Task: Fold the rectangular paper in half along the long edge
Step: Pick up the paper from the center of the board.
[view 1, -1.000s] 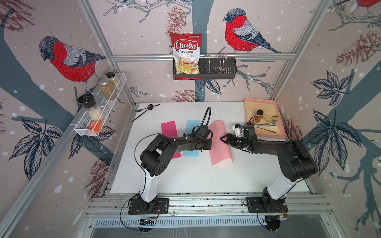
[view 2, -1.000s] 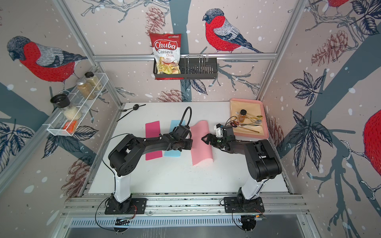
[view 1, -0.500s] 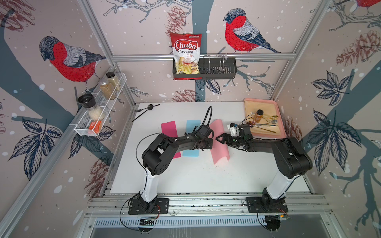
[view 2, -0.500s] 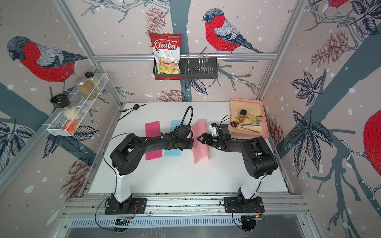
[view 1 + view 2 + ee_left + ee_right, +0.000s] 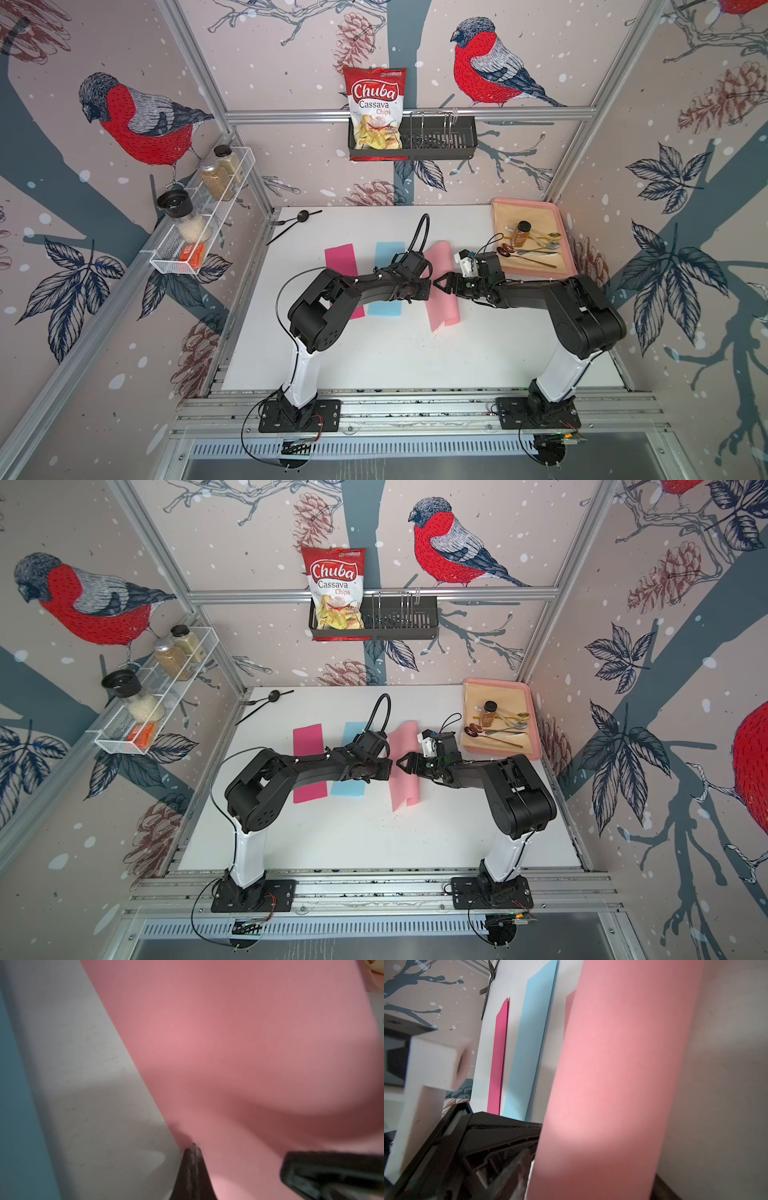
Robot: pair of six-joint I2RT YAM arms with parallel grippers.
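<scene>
The light pink rectangular paper lies mid-table, its right long side curled up and over toward the left. My left gripper is shut, its joined tips pressing on the paper near its left long edge. My right gripper faces it from the right, nearly tip to tip. In the right wrist view the curled flap runs between the right gripper's fingers, which stand apart on either side of it.
A folded blue paper and a folded magenta paper lie left of the pink one, partly under the left arm. A pink tray with a small bottle and cutlery sits at the back right. Black cutlery lies at the back left.
The right gripper has moved left toward the left gripper, taking the paper's right side up and over into a tighter curl, and its jaws have narrowed somewhat. The left gripper has stayed in place.
</scene>
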